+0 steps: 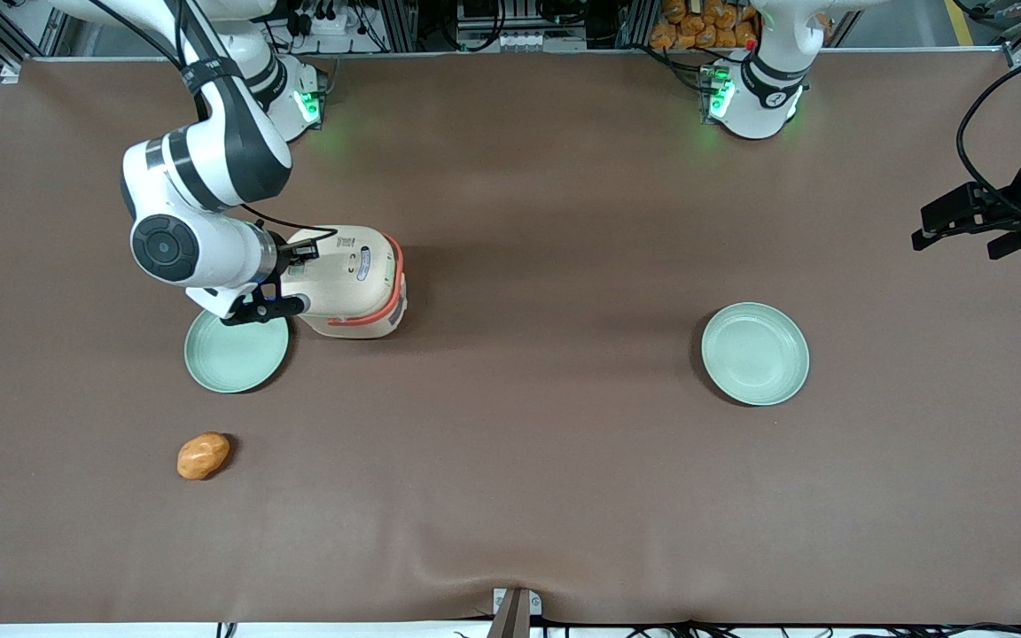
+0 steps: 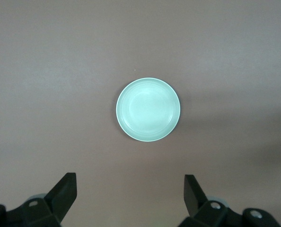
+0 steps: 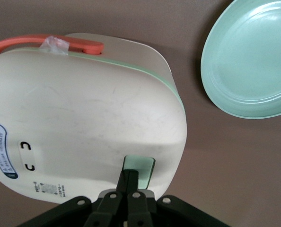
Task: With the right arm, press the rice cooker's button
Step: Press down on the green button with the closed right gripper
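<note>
The cream-beige rice cooker (image 1: 360, 282) with its coral-orange handle band stands on the brown table toward the working arm's end. In the right wrist view its lid (image 3: 83, 127) fills most of the picture, with the pale green button (image 3: 139, 168) at the lid's edge. My right gripper (image 3: 129, 176) is shut, its two fingers pressed together, and the tips rest on the button. In the front view the gripper (image 1: 291, 266) sits over the cooker's end nearest the working arm's wrist, and the button is hidden under it.
A green plate (image 1: 237, 350) lies beside the cooker, nearer the front camera; it also shows in the right wrist view (image 3: 251, 61). A second green plate (image 1: 755, 354) lies toward the parked arm's end. An orange bread roll (image 1: 203, 455) lies nearer the front edge.
</note>
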Available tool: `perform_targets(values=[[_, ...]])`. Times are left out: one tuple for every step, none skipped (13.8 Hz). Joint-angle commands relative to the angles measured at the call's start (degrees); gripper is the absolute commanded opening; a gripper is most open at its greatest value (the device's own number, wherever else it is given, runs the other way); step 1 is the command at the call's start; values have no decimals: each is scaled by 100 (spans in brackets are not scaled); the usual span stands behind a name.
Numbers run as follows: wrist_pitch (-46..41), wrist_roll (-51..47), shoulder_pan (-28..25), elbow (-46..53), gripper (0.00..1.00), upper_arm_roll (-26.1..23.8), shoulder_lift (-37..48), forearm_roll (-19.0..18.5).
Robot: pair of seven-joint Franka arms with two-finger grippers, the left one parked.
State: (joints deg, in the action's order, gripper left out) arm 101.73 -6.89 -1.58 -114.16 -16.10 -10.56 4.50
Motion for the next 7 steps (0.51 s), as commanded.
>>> perform_targets(values=[[540,-58,70,-483,0,-33,89,15],[733,-58,70,-650,0,-33,89,15],[917,-58,70,-773,0,-33,89,15],[1050,-58,79,-879,0,-33,89,15],[1086,-58,88,-906,0,-33,89,15],[1069,-58,88,-906,0,-33,89,15],[1025,-58,88,-889,0,-33,98,15]])
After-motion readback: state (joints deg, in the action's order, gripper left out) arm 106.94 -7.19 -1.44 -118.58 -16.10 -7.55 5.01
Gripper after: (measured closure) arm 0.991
